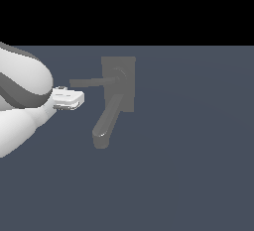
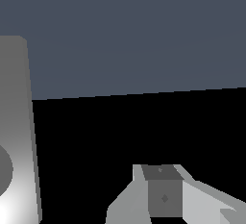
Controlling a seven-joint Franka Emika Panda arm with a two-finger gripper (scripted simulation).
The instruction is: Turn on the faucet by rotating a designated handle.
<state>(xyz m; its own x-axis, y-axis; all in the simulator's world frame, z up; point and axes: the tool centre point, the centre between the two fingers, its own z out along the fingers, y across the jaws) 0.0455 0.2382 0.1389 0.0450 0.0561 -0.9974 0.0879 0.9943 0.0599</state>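
We saw no brand, label or readable writing anywhere. The faucet (image 1: 118,84) lay on the dark blue-grey floor (image 1: 188,175), its flat back plate carrying a thick curved spout (image 1: 105,126) and the handle (image 1: 94,82), a thin straight bar running out from a round hub. The jaws (image 1: 68,98) sat just beside the handle's free end, apart from it, with nothing between them and the bar. We could see that the jaws were clenched. In the wrist view, the fingers (image 2: 166,194) appeared together, holding nothing visible, near the grey plate (image 2: 17,122).
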